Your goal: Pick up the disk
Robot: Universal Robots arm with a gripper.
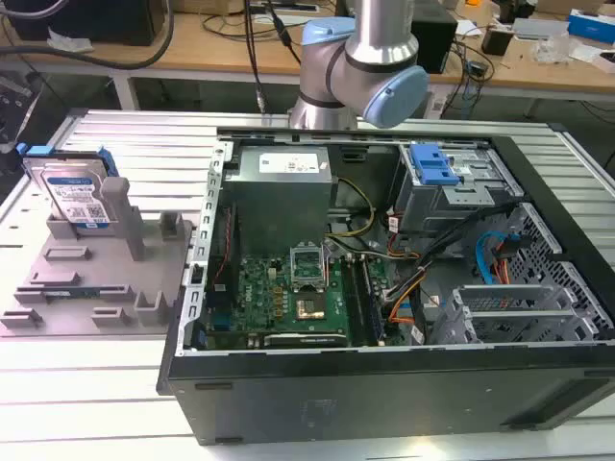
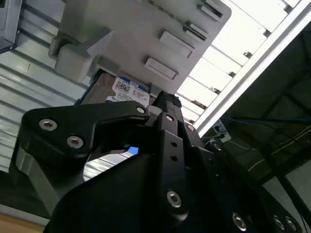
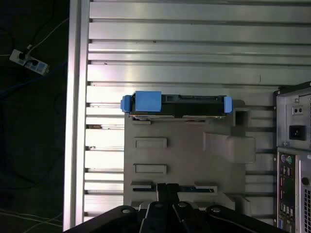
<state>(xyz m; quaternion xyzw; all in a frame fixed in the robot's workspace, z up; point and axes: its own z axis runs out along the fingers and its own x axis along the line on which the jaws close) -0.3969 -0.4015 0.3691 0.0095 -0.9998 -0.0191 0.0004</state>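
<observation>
Disk (image 1: 77,197) upright — in grey fixture (image 1: 86,288)

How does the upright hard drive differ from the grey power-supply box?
The silver hard drive with blue-and-white label stands on edge in the grey slotted fixture, outside the black computer case; the large grey power-supply box sits inside it. The drive is thinner and smaller, with blue side rails; the box has none. Both are metal with stickers.

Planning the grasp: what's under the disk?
The disk stands on edge in a slot of the grey fixture plate, which lies on the slatted metal table. Its lower edge sits behind the slot walls, so the contact underneath is hidden.
</observation>
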